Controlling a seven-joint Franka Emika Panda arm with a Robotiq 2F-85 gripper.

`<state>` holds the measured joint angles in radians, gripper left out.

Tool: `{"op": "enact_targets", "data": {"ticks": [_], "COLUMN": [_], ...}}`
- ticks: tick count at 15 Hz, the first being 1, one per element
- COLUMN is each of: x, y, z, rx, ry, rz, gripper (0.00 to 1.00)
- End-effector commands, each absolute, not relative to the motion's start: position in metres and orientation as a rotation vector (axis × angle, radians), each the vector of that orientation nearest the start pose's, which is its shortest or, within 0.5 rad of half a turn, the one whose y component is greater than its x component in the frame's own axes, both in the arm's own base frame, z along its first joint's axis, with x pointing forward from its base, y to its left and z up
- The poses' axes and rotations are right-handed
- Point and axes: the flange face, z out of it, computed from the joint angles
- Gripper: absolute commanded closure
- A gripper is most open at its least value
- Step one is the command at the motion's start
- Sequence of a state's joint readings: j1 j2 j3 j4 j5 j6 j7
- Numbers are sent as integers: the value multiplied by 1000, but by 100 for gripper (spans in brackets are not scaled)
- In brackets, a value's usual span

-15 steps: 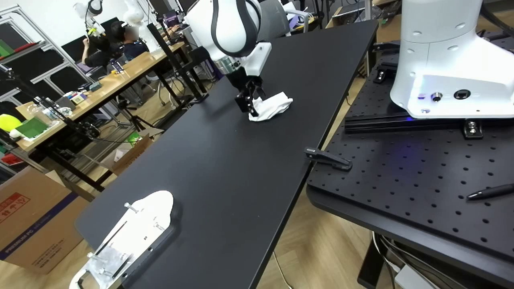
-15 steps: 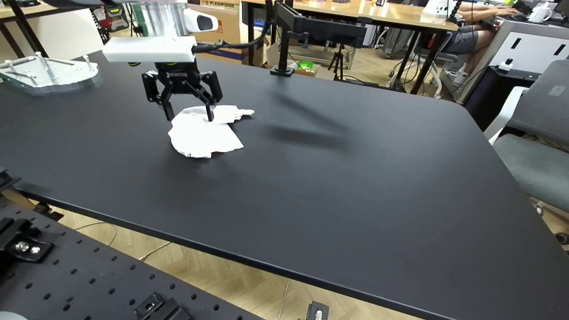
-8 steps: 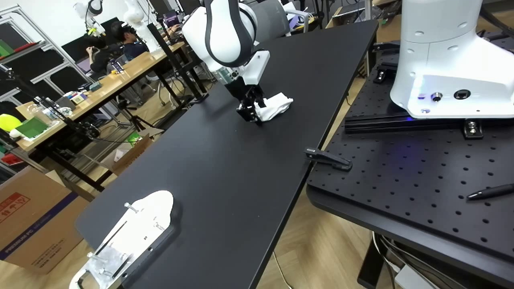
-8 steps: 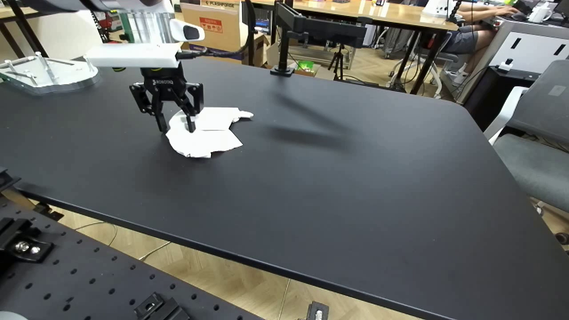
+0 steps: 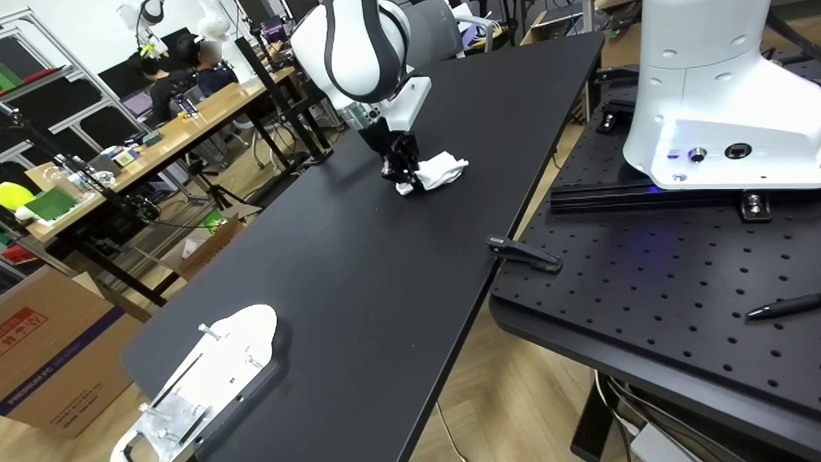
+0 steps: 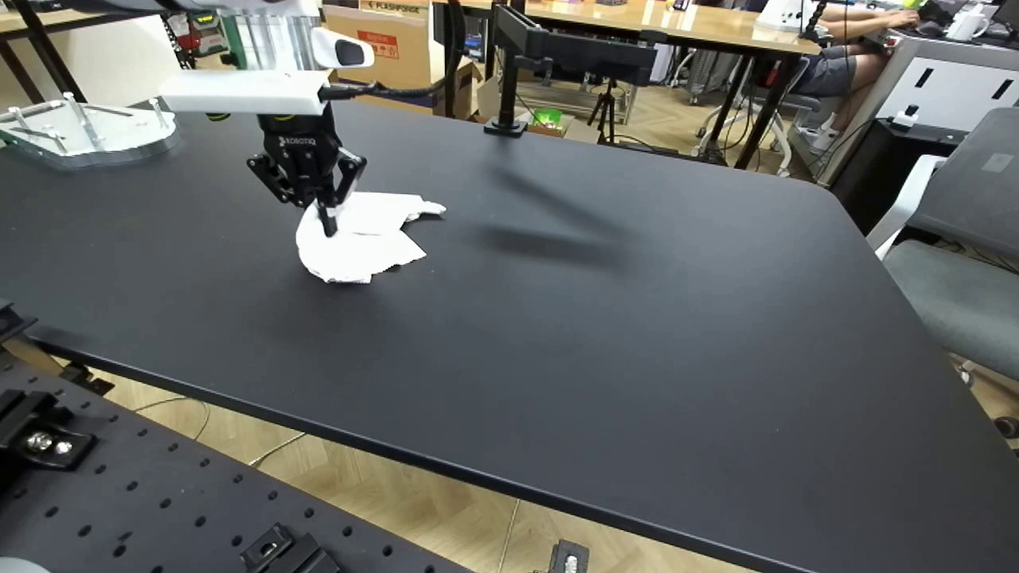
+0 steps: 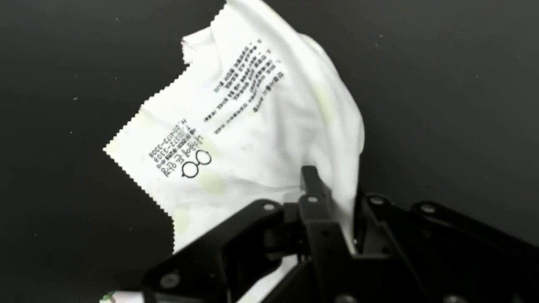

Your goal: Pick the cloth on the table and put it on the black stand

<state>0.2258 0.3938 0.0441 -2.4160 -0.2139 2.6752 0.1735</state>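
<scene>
The grasp appeared done: 1 end effector point(image 7: 337, 192), nearly closed, had a fold of 1 white cloth point(image 7: 261, 134) pinched in it. The rest lay beneath and beside it on the desk point(image 6: 621, 358); lifting, carrying and placing remained. In an exterior view, 1 black stand point(image 6: 557, 54), presumably the target, stood right of the end effector, and 1 white pegged plate point(image 6: 111, 134) to its left.

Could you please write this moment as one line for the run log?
gripper: closed on cloth | cloth: pinched at one side, rest on table | black stand: cloth not yet placed
</scene>
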Motion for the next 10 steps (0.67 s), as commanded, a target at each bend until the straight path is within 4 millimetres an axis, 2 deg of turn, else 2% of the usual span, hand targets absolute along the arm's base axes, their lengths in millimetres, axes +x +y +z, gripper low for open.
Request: {"op": "enact_targets", "data": {"ticks": [1, 5, 10], "x": [460, 470, 492], "y": [124, 105, 73], "z": [169, 217, 293], "rx": [-3198, -3195, -3216], "ry": [-473, -514, -498], "rz": [209, 308, 298], "gripper": [100, 99, 99]}}
